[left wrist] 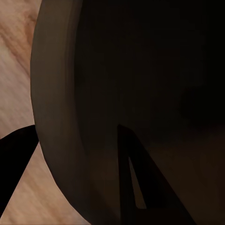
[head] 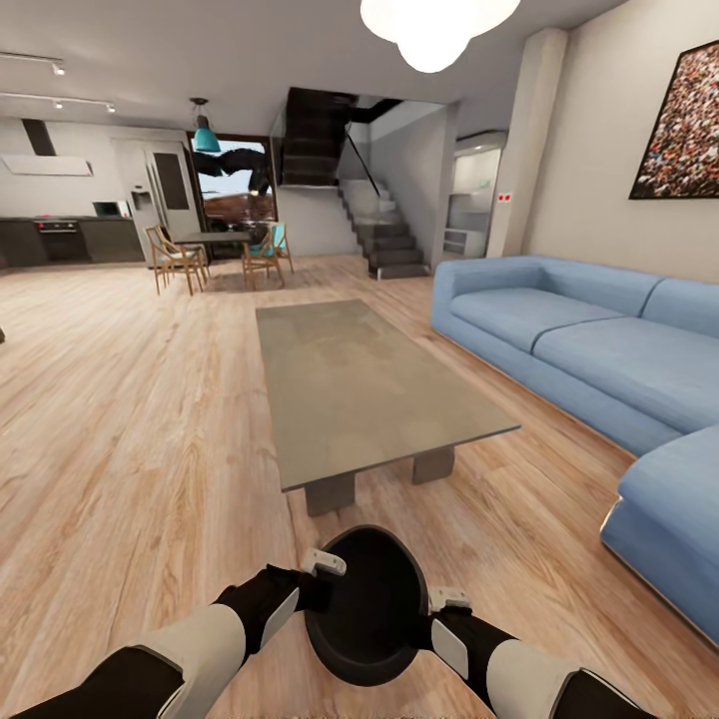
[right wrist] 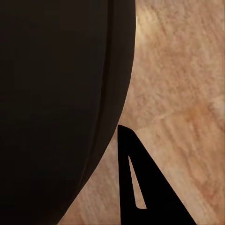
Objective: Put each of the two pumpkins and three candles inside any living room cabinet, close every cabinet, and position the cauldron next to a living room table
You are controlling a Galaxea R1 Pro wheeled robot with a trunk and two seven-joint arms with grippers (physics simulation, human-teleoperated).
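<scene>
Black cauldron (head: 365,607) between left fingers (head: 325,562) and right fingers (head: 448,599) — both gripping rim.

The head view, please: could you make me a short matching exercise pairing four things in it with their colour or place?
Things:
1. cauldron
2. coffee table
3. sofa
4. dining table

Descriptions:
A. light blue, along the right wall
B. black, held between both grippers, near the table's close end
C. far back, with wooden chairs around it
D. glossy grey top, mid-floor

Pairs: 1-B, 2-D, 3-A, 4-C
</scene>
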